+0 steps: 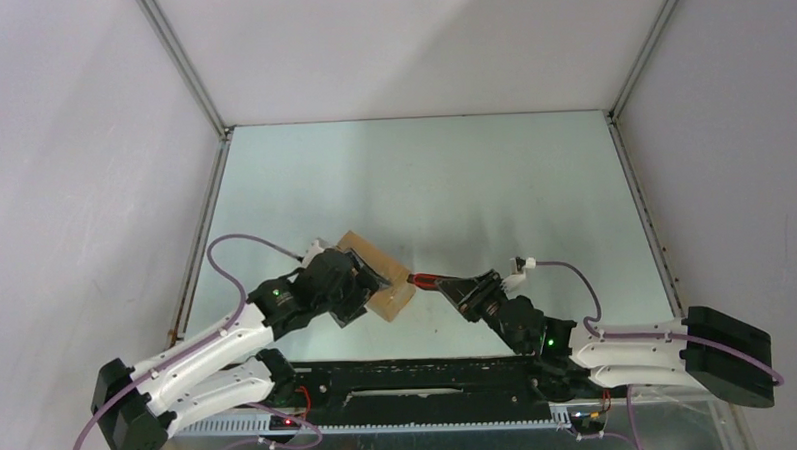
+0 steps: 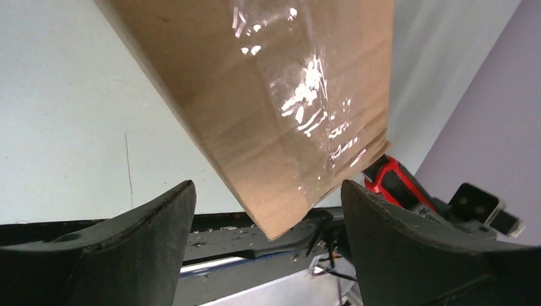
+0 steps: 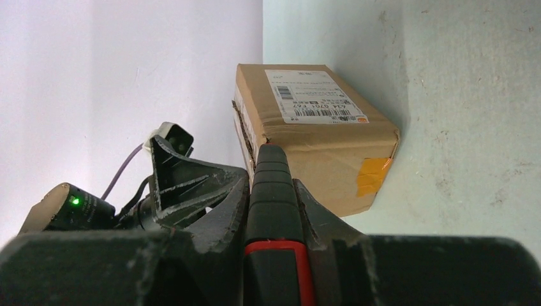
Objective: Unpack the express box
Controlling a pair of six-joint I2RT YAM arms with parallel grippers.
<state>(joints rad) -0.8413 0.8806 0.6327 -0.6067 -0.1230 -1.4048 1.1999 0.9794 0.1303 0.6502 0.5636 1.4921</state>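
Note:
The express box, a small brown carton, lies near the middle of the table. The right wrist view shows its white label on a side and orange tape on a corner. My left gripper stands open over the box's near-left side. In its own view the left gripper has a taped corner of the box between the spread fingers, touching neither. My right gripper is shut on a red-and-black utility knife, whose tip points at the box's right side. The right gripper clamps the knife.
A black rail runs along the near table edge between the arm bases. Metal frame posts and white walls close in the table on the left, back and right. The left arm sits just left of the knife in the right wrist view.

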